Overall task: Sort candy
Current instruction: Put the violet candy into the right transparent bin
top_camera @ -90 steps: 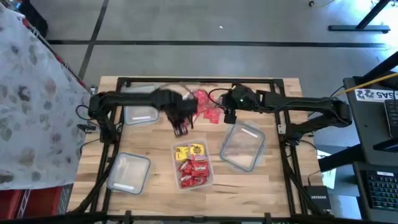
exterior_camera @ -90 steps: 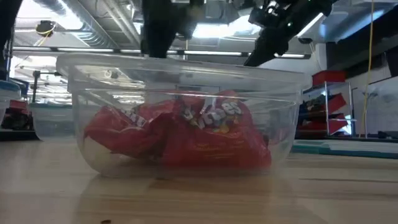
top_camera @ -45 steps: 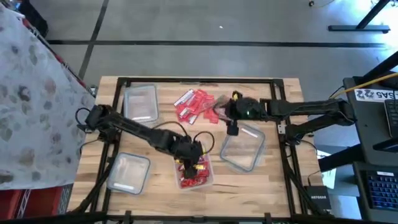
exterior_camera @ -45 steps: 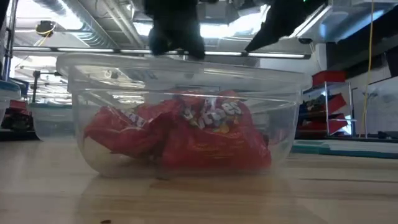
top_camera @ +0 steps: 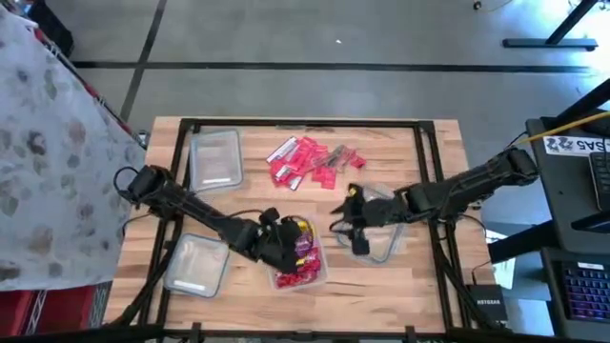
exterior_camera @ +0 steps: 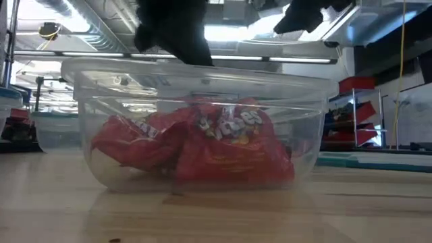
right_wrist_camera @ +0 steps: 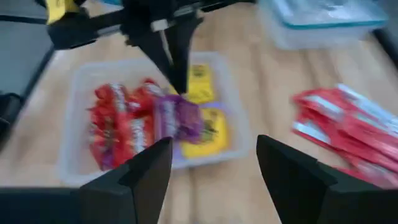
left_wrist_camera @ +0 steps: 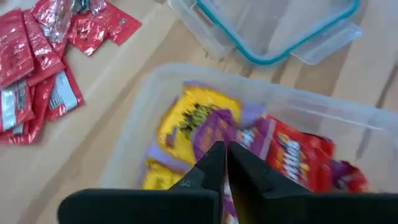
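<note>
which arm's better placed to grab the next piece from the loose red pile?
Right, probably. Its claw is open and empty over the clear tub just below the loose pile. The left claw is shut on a purple candy over the filled tub, farther away.

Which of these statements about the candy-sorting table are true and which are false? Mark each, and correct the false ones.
1. The left gripper is shut on a purple candy packet above the tub holding candy. True.
2. The right gripper is shut on a red packet. False: it is open and holds nothing.
3. A loose pile of red candy lies on the wooden table. True.
4. The tub holding candy contains only yellow packets. False: red and yellow packets lie in it.
5. The three other clear tubs are full of candy. False: they show no candy in the high view.
</note>
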Available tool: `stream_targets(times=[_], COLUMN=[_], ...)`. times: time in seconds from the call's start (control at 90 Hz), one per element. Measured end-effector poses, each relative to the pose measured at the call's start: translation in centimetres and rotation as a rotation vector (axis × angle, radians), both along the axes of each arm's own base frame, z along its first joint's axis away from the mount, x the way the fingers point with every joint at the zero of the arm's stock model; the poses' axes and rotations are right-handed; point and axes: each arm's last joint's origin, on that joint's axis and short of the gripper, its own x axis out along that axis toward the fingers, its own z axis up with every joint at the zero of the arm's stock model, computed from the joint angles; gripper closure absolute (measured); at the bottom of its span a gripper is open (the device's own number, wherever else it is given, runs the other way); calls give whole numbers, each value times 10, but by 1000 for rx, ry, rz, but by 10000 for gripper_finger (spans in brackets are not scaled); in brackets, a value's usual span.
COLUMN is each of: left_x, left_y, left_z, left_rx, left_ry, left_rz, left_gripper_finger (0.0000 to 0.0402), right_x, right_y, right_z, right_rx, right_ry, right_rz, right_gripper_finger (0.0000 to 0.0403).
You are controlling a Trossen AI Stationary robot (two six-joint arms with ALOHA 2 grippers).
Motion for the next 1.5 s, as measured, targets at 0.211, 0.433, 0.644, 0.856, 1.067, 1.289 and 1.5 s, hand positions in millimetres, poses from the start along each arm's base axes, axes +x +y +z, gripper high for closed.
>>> stream_targets(times=[0.211,0.433,0.644,0.856,1.067,1.289,1.5], left_x=[-25,-49,-54,-52,-51,-51,-51], left_y=[-31,-57,-65,-62,-63,-63,-63], left_z=[-1,2,4,4,5,5,5], left_rx=[47,133,155,145,139,137,143], left_ry=[-70,-248,-305,-319,-324,-326,-321], left_rz=[93,172,174,195,196,196,191], left_gripper_finger=[401,401,401,402,402,402,402], right_x=[42,69,80,82,83,81,71], right_y=[18,25,29,22,19,23,39], right_z=[-50,-87,-91,-91,-91,-87,-59], right_rx=[-24,-222,-258,-220,-176,-177,-83], right_ry=[49,144,138,147,158,143,98], right_rz=[65,104,109,111,146,167,246], right_gripper_finger=[181,184,233,311,383,401,402])
